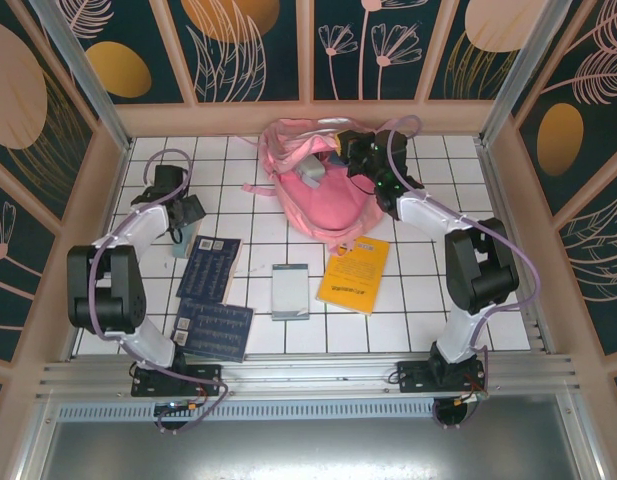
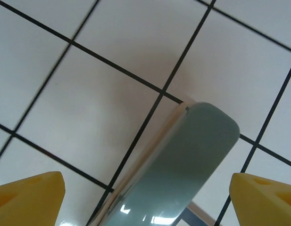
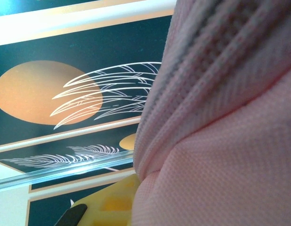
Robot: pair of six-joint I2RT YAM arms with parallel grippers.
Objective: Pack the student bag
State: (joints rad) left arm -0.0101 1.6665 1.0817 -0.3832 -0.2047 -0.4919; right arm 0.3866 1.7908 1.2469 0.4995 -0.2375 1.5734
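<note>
- Backpack: pink, lying at the middle of the table's far edge, mouth gaping towards the far side
- Right gripper: at the backpack's far right rim, clamped tight on a fold of the pink fabric; in the wrist view the cloth presses against a yellow finger
- Left gripper: near the left edge, spread wide; yellow fingertips stand either side of a grey-green case – a gap shows on both sides
- Case: flat on the tiles, just beside a dark blue book
- Near the front edge: second blue book, grey notebook, yellow book – the last lies just in front of the backpack
</note>
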